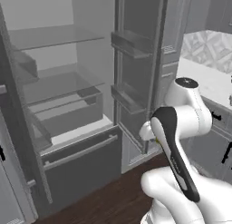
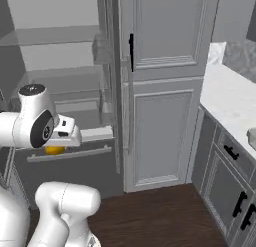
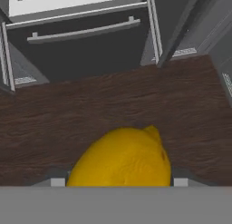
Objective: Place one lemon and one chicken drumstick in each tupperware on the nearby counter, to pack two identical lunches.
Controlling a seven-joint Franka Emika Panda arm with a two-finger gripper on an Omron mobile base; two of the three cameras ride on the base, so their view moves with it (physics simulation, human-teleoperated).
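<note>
Holding: the gripper (image 3: 117,182) has its jaws closed against the two sides of a lemon (image 3: 121,158), with the fruit bulging between the grey finger tips (image 3: 57,182) at the bottom of the hand view.
Lemon: bright yellow, plump and oval, with a finely dimpled skin and a small pointed nub at its upper right; a sliver of the same yellow shows under the white hand in the right base view (image 2: 54,150).
Fridge interior: at the left, an open fridge (image 1: 59,87) with pale walls, thin translucent glass shelves and a boxy grey crisper drawer.
Freezer drawer: below the shelves, a flat dark grey front (image 1: 84,166) with a long, slim, pale bar handle (image 3: 81,31) running across it.
Fridge door: swung open edge-on beside the interior, carrying shallow rectangular grey bins (image 1: 129,98) stacked one above another.
Floor: dark brown wood planks (image 3: 113,100) with a streaky grain, lying under the lemon in the hand view.
Arm: glossy white rounded shells with a dark oblong inlay along one link (image 1: 174,150) and a round dark cap on the joint.
Tall cabinet: matte grey panelled doors (image 2: 162,136) with recessed rectangles and a short black bar handle.
Counter: at the far right, the counter (image 2: 227,98) is a smooth white marble-look slab, well apart from the lemon, atop grey drawers with black handles.
</note>
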